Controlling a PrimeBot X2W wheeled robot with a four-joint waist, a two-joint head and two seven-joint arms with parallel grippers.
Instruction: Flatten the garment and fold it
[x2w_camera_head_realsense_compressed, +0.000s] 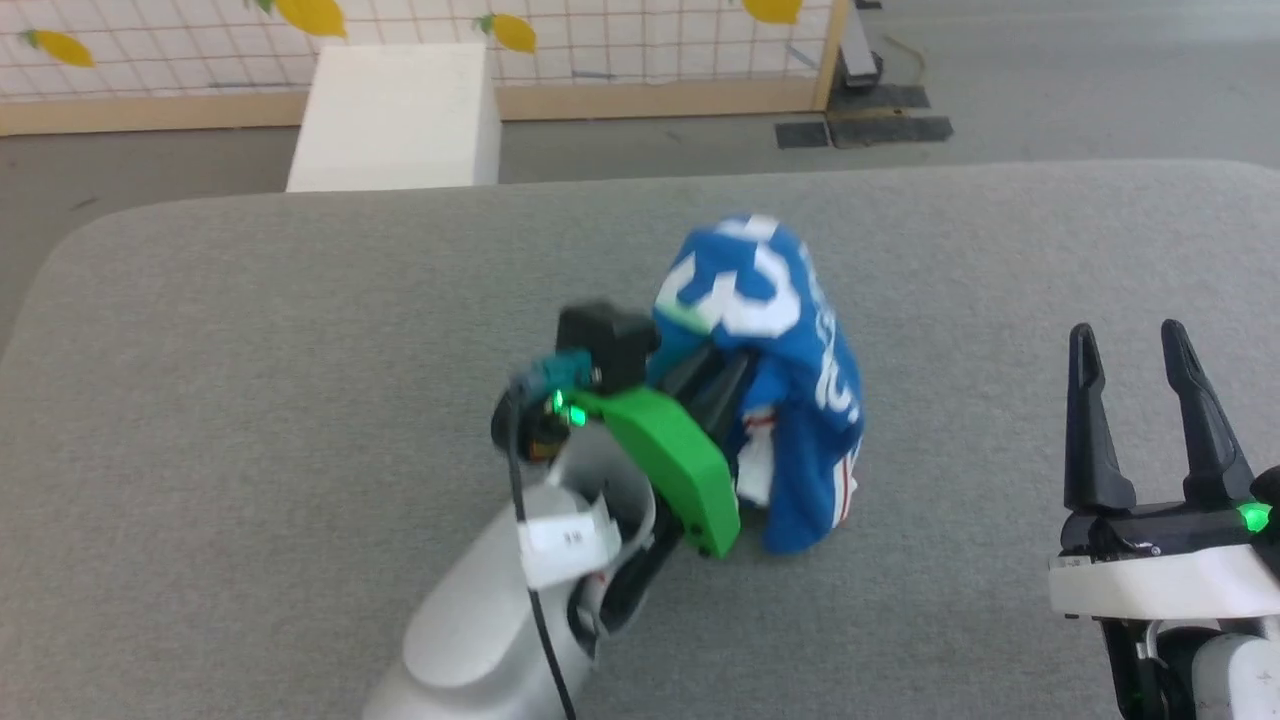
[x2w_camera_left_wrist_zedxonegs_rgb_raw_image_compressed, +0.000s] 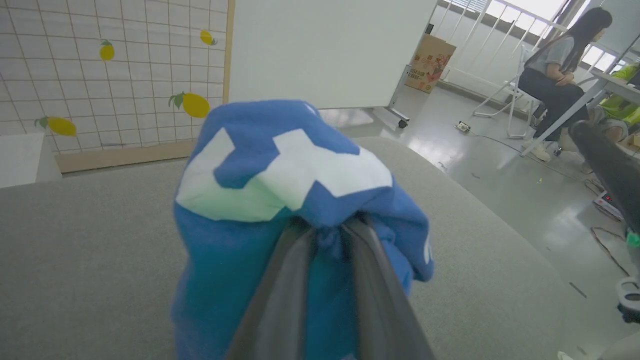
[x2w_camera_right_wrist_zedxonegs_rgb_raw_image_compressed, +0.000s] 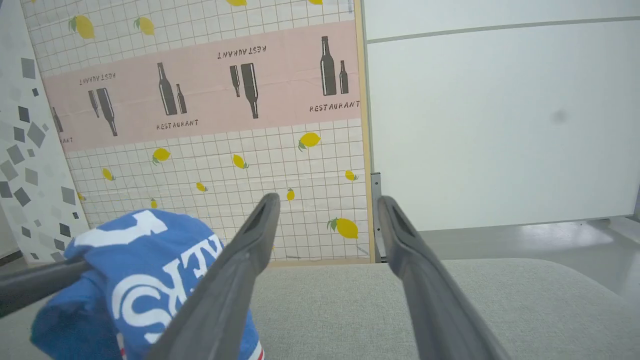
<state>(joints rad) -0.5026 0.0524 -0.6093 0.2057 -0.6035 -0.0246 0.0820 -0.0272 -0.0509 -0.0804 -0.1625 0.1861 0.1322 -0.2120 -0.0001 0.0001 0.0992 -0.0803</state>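
Left hand (x2w_camera_left_wrist_zedxonegs_rgb_raw_image_compressed: 329, 231): clamped on a bunch of jersey (x2w_camera_head_realsense_compressed: 775, 300), which hangs crumpled at mid-worktop (x2w_camera_head_realsense_compressed: 250, 420).
Right hand (x2w_camera_head_realsense_compressed: 1135, 345): wide, empty.
Handling: soft, light, floppy; probably best gripped at a hem corner.

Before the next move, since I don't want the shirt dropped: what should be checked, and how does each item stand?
1. Left gripper shut on the garment: ok.
2. Garment flattened: not ok, it hangs in a bunch.
3. Right gripper open and apart from the cloth: ok.
4. Grey table under the garment to lay it on: ok.
5. Garment's lower end off the table: cannot tell.
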